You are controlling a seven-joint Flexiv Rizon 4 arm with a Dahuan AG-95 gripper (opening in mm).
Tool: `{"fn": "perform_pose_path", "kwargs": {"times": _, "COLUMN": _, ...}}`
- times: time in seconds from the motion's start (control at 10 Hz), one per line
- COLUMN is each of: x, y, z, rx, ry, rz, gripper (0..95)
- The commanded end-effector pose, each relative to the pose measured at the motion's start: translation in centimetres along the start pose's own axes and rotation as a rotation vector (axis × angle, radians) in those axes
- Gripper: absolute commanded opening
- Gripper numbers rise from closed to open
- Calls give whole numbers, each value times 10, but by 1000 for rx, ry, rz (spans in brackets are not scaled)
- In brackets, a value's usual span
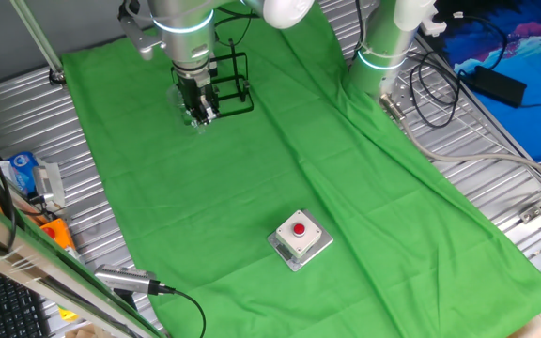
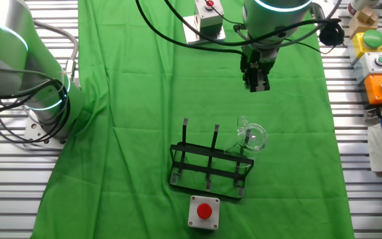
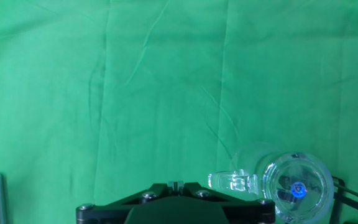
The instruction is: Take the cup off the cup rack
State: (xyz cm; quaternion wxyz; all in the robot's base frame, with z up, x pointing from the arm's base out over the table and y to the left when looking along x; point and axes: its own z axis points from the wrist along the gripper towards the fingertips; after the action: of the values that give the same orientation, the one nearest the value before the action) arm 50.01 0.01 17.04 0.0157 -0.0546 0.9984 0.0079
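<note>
The clear cup (image 2: 252,136) with its small handle stands tilted at the right end of the black wire cup rack (image 2: 207,166); whether a post holds it I cannot tell. My gripper (image 2: 256,86) hangs above the cloth beyond the cup, apart from it, with the jaws together and nothing between them. In the hand view the cup (image 3: 297,186) shows at the lower right, its handle pointing left towards my gripper (image 3: 176,185). In one fixed view my gripper (image 1: 200,113) stands in front of the rack (image 1: 231,84) and covers the cup.
A grey box with a red button (image 1: 299,239) sits on the green cloth (image 1: 252,188), and shows near the rack in the other view (image 2: 204,211). A second button box (image 2: 207,20) lies at the far edge. Another arm's base (image 2: 25,73) stands left. Button boxes (image 2: 377,60) line the right.
</note>
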Motion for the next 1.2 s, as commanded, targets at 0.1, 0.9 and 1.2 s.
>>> {"fn": "perform_pose_path", "kwargs": {"times": 0.1, "x": 0, "y": 0, "z": 0, "rx": 2, "ry": -4, "rz": -70, "gripper": 0}}
{"fn": "perform_pose_path", "kwargs": {"times": 0.9, "x": 0, "y": 0, "z": 0, "rx": -8, "ry": 0, "rz": -488, "gripper": 0}}
{"fn": "perform_pose_path", "kwargs": {"times": 1.2, "x": 0, "y": 0, "z": 0, "rx": -7, "ry": 21, "rz": -562, "gripper": 0}}
